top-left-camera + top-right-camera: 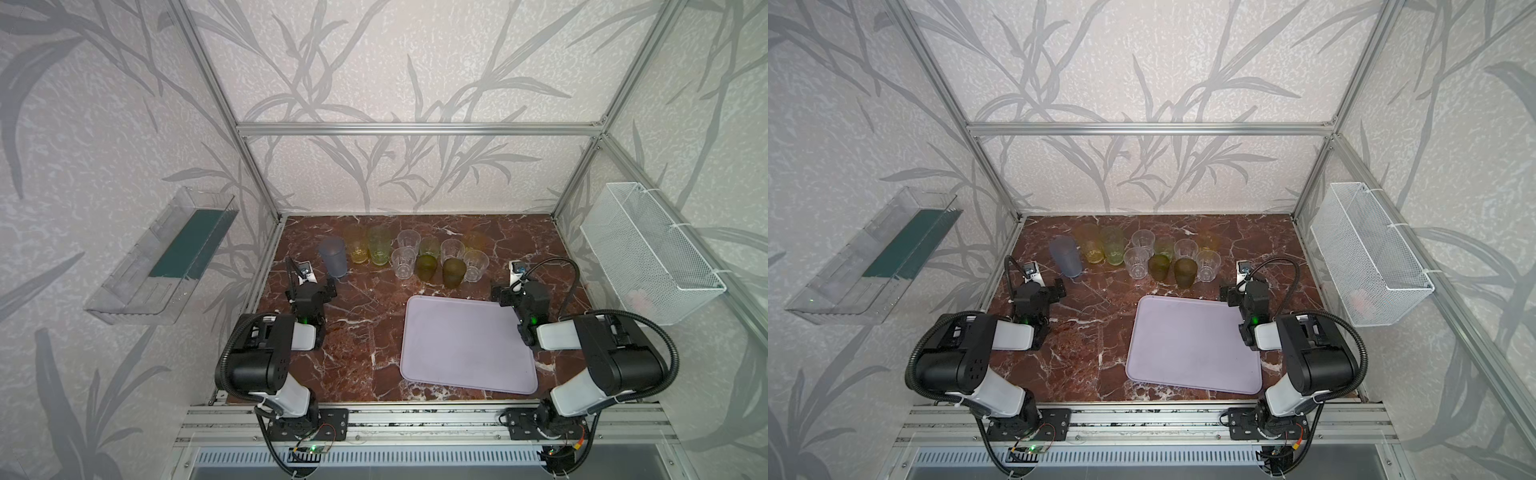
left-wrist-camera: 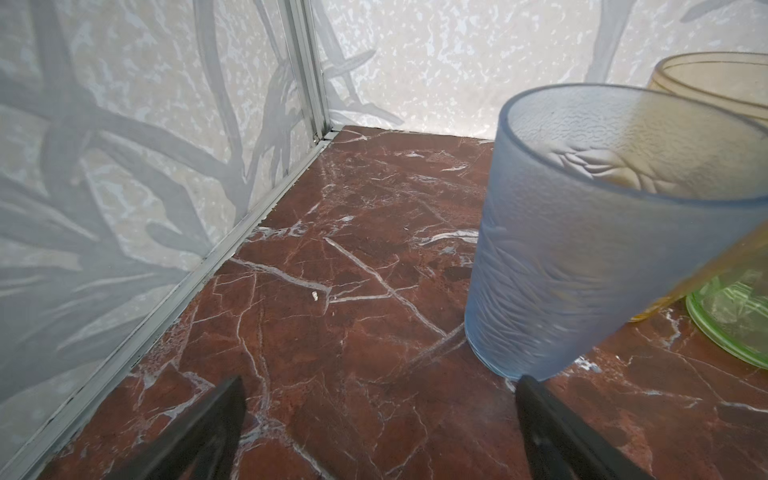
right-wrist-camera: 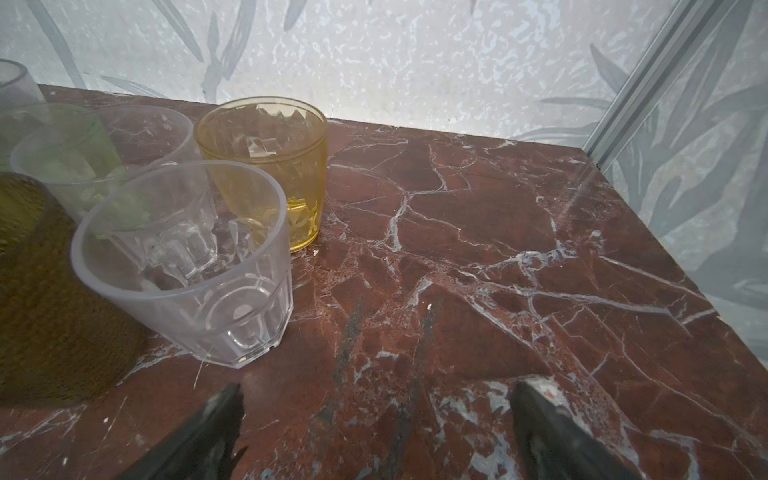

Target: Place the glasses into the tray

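All glasses (image 1: 403, 262) upright, clustered at back of bench (image 1: 365, 332); tray (image 1: 465, 345) lies empty nr front right, so you're at the 1st pick. Empty left pincer (image 2: 378, 395) spread wide, frosted blue tumbler (image 2: 582, 249) just off to one side; right pincer (image 3: 376, 395) spread, empty, beside the clear tumbler (image 3: 187, 266). Next, I'd say: shift sideways so jaws straddle a glass, then close.

glasses (image 1: 419, 257) crowded along back wall (rims touching), tray (image 1: 465, 345) bare
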You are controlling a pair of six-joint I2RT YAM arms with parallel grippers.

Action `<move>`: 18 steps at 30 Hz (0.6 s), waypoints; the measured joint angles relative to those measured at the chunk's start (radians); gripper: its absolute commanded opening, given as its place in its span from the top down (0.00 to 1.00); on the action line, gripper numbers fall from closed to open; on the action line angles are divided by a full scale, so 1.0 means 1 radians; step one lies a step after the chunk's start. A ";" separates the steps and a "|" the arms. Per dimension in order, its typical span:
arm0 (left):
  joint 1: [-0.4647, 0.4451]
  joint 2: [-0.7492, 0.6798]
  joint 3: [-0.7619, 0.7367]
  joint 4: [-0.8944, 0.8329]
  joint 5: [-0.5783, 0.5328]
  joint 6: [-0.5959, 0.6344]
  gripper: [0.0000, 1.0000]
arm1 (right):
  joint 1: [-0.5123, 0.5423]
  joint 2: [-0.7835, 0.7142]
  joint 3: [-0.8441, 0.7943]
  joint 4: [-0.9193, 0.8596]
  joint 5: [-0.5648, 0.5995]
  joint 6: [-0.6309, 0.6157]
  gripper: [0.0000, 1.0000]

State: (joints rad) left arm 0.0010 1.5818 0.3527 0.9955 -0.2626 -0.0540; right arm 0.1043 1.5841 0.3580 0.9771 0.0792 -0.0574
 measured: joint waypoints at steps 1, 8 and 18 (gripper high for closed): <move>0.000 0.000 0.000 0.000 0.000 0.000 0.01 | 0.000 0.000 0.000 0.000 0.000 0.001 0.01; 0.000 0.000 0.000 0.000 0.000 0.000 0.01 | 0.000 0.000 0.000 0.000 0.008 0.004 0.01; 0.002 0.000 0.000 0.000 0.003 -0.001 0.01 | 0.000 0.000 0.000 0.000 0.009 0.004 0.01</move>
State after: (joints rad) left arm 0.0029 1.5818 0.3527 0.9951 -0.2592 -0.0551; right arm 0.1043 1.5841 0.3580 0.9771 0.0879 -0.0532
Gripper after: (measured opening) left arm 0.992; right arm 0.991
